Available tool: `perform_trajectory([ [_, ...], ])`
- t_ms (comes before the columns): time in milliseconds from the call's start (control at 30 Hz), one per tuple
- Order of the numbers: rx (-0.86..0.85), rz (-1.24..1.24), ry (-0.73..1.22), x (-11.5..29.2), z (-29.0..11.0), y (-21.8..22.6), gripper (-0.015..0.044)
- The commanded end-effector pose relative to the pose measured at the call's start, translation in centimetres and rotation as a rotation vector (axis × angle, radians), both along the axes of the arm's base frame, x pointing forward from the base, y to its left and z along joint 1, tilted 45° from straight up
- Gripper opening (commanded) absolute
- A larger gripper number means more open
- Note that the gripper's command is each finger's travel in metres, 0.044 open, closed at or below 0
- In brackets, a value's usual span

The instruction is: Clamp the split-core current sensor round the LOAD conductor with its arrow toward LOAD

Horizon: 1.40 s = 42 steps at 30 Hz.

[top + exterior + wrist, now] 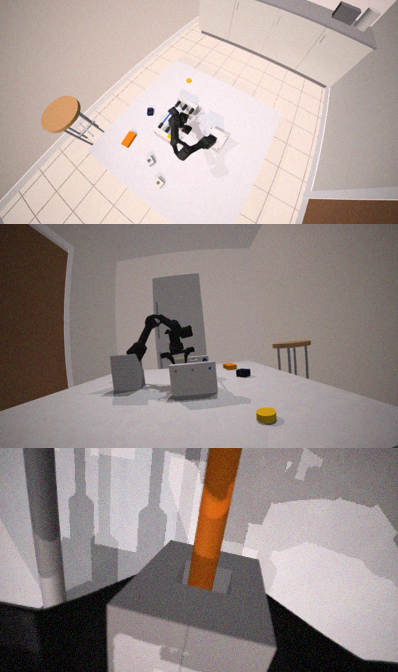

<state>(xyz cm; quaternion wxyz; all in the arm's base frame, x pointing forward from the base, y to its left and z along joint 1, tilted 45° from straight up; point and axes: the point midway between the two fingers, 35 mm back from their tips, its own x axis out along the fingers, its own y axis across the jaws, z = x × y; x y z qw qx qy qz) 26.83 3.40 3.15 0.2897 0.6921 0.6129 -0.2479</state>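
The sensor [150,585], a grey and whitish block, surrounds the orange conductor [206,533], which passes through its square window. A thin seam runs down its near face; its halves look shut together. Latching cannot be told. My gripper [202,589] [180,361] is shut on the sensor, a black finger against each side. The conductors run between two upright white end plates [193,382]. A grey conductor [42,508] stands left of the sensor in the wrist view, and a blue conductor [166,118] shows in the top view. The LOAD marking and sensor arrow cannot be read.
A navy block [150,110] [243,373], an orange block [129,139] [229,366] and a yellow disc [188,80] [266,415] lie around the rig. Two small pale blocks with dark centres, one [150,160] nearer and one [159,182] farther, lie beyond the arm's elbow.
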Motion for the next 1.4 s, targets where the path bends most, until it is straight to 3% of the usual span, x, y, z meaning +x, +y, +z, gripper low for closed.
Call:
perform_trajectory([
  [0, 0.002, -0.003, 0.002, -0.01, 0.01, 0.02, 0.0],
  [533, 0.0, 0.0, 0.0, 0.1, -0.36, 0.36, 0.0],
  [900, 0.0, -0.003, 0.0, 0.11, -0.08, 0.03, 0.0274],
  [1367, 0.0, -0.003, 0.0, 0.11, -0.08, 0.03, 0.0274],
])
